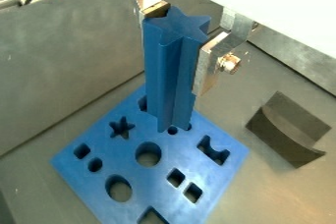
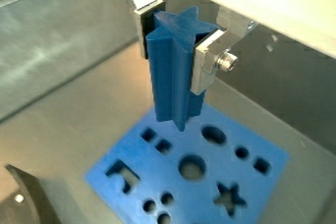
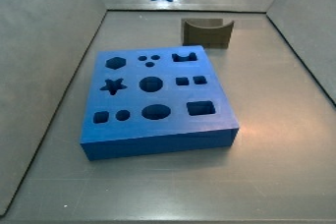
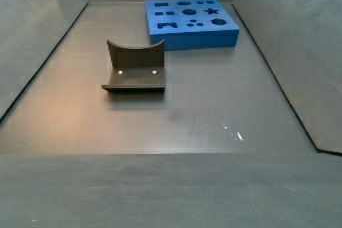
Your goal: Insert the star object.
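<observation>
Held upright, pinched between the gripper (image 1: 182, 43) plates, the star object (image 1: 171, 71) hangs high above the blue block (image 3: 157, 105), carry step under way, next needing alignment over the star hole (image 3: 114, 86) before descent.
</observation>
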You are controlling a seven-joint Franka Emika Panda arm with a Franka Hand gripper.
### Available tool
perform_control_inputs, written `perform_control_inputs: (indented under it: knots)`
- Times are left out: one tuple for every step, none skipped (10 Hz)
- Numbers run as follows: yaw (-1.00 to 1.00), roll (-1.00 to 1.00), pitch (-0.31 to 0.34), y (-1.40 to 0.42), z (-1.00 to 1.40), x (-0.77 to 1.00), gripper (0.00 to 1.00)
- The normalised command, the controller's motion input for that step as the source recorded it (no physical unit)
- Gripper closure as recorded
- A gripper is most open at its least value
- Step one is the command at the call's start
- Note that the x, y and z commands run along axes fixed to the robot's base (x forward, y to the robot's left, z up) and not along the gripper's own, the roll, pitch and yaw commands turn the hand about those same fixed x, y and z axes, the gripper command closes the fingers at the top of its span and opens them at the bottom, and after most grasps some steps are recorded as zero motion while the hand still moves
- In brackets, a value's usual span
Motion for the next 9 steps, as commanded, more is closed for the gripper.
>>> perform_control_inputs:
  knots:
    - [-0.37,0.0,-0.071,0.06,-1.0,-0.55,1.0]
    - [-0.26,0.0,-0.104,0.09,-1.0,-0.56,1.0]
    - [-0.23,0.0,-0.097,0.11,-1.0,-0.52,1.0]
    - [-0.2,0.0,-0.101,0.11,-1.0,-0.54,1.0]
    - [-0.21,0.0,-0.101,0.06,-1.0,-0.48,1.0]
    - [-0.2,0.09,-0.09,0.0,-0.97,-0.35,1.0]
    - [-0.13,0.19,-0.08,-0.19,-0.93,-0.17,1.0]
    - [-0.05,0.2,-0.099,-0.35,-0.87,-0.03,1.0]
    - [0.0,-0.03,-0.041,-0.18,-0.25,0.06,1.0]
